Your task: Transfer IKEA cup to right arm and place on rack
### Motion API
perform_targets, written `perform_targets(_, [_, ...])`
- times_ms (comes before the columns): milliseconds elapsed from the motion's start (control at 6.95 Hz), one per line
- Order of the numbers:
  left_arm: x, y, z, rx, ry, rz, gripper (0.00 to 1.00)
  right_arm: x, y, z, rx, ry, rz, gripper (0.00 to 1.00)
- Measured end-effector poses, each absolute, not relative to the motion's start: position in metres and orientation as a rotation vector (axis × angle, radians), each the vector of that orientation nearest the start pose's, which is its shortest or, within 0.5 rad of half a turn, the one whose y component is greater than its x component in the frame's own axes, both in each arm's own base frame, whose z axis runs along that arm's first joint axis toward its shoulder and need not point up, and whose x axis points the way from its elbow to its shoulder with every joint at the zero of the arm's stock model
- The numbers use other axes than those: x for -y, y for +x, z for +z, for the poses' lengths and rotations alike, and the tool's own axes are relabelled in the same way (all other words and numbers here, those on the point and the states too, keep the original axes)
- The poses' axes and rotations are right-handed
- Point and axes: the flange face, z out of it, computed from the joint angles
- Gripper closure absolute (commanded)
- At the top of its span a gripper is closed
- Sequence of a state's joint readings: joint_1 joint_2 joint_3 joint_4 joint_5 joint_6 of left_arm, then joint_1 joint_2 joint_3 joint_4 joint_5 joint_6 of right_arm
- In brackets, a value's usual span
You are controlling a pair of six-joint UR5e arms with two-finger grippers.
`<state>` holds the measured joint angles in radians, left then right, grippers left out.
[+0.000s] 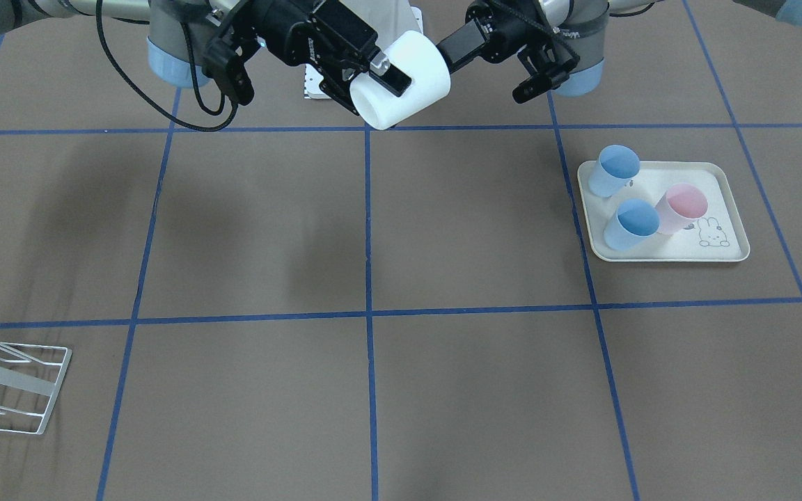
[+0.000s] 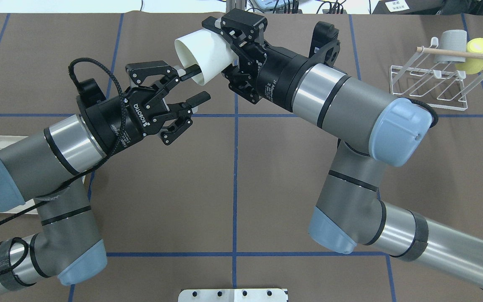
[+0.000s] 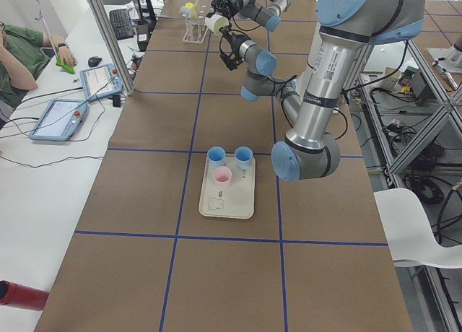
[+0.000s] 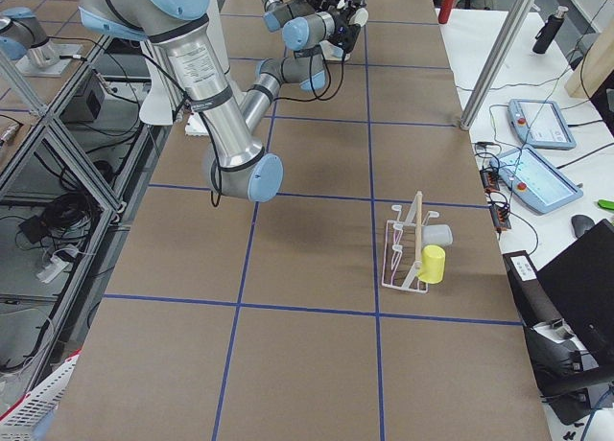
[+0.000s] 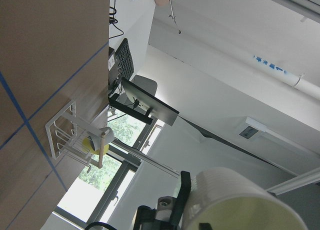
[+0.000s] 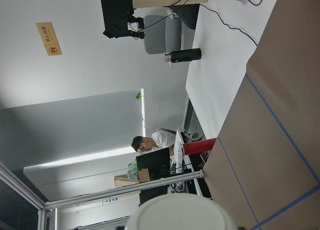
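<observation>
The white IKEA cup (image 2: 206, 50) hangs on its side high over the table's far middle. My right gripper (image 2: 228, 50) is shut on its base end, and a black finger (image 1: 394, 78) lies across its wall. My left gripper (image 2: 199, 82) is open at the cup's mouth. One of its fingers reaches inside the rim and the other stands clear below it. The cup (image 5: 245, 200) fills the bottom of the left wrist view. The white wire rack (image 2: 428, 86) with its wooden dowel stands at the far right, and also shows as rack (image 1: 14, 390) in the front-facing view.
A grey cup (image 2: 451, 42) and a yellow cup (image 2: 476, 61) hang on the rack. On my left side, a cream rabbit-print tray (image 1: 725, 209) holds two blue cups (image 1: 629, 224) and a pink one (image 1: 683, 207). A person sits at the side desk (image 3: 18, 61).
</observation>
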<state>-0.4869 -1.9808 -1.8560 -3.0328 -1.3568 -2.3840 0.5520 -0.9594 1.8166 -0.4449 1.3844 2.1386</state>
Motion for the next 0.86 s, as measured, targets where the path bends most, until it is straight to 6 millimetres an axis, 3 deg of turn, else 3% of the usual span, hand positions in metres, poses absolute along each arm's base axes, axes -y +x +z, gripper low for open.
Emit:
perform_targets(432, [0.369,0.366,0.172,-2.282,-0.219,-0.940,0.00,0.446,-0.369,0.104,2.018,0.248,0.909,1.00])
perform_targets(863, [0.371,0.365,0.202,-2.155,0.122,-0.818,0.00,0.500,-0.353,0.128,1.675,0.571,0.859,1.00])
